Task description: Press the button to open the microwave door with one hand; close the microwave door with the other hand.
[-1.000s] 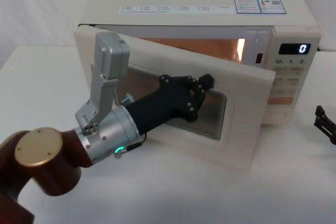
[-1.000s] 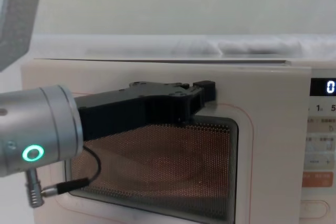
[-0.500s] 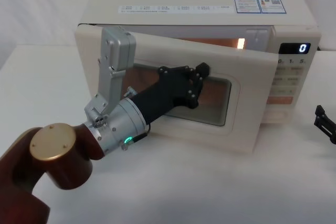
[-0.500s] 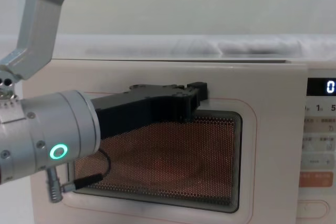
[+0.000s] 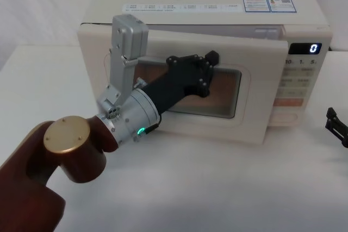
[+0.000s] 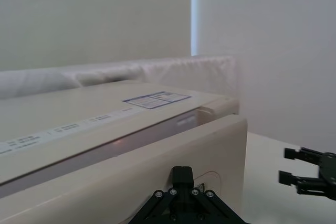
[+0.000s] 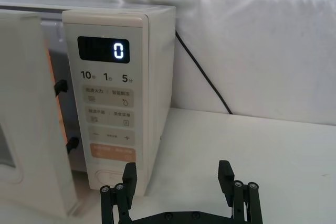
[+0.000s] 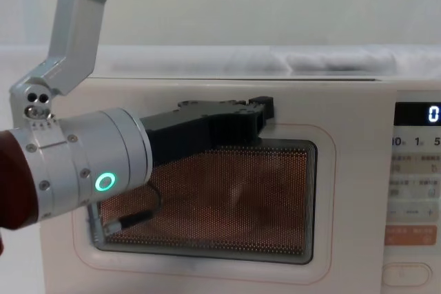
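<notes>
Your left gripper (image 5: pixel 209 61) presses its clenched fingers flat against the microwave door (image 5: pixel 255 101), which stands just ajar, to swing it shut. Your right gripper (image 7: pixel 178 182) waits on the desk (image 5: pixel 228 188), fingers released, facing the button (image 7: pixel 112 174).

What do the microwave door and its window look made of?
The microwave door looks like cream moulded plastic with a smooth, slightly glossy face. Its window seems to be glass or clear plastic over fine perforated metal mesh, whose dot grid is visible. The left tool rests against the door.

Black cable (image 7: pixel 202 71) – behind microwave, against white cloth (image 7: pixel 262 51).
</notes>
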Controlling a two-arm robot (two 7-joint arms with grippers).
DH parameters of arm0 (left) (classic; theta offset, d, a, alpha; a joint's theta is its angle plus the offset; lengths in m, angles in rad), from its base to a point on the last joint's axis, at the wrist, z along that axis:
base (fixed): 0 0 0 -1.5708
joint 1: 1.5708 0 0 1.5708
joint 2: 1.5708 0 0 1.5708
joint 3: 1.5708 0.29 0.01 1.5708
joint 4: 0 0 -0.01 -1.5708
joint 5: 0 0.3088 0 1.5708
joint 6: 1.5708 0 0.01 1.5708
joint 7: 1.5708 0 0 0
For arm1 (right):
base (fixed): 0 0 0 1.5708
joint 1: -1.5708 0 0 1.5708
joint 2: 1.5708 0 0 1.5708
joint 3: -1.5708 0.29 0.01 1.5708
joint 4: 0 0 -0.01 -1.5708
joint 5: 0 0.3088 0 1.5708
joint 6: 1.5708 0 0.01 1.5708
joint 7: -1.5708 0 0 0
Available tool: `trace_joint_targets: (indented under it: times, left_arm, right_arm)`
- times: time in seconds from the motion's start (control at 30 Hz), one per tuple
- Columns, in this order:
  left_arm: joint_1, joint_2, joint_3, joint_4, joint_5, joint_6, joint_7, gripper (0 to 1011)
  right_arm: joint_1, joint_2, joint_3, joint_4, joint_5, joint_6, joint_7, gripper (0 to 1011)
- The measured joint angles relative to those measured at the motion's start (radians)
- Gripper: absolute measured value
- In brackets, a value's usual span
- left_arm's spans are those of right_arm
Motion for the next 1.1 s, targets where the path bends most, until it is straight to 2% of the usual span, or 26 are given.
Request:
trace_joint_targets:
  times: [0.33, 1.1]
  left_arm:
    - [-0.011, -0.023, -0.020, 0.018, 0.024, 0.013, 0.028, 0]
    - [-0.020, -0.059, -0.038, 0.041, 0.045, 0.024, 0.036, 0]
  right_arm:
    - [0.000, 0.000, 0.000, 0.000, 0.000, 0.000, 0.000, 1002]
    - [0.000, 0.000, 0.000, 0.000, 0.000, 0.000, 0.000, 1002]
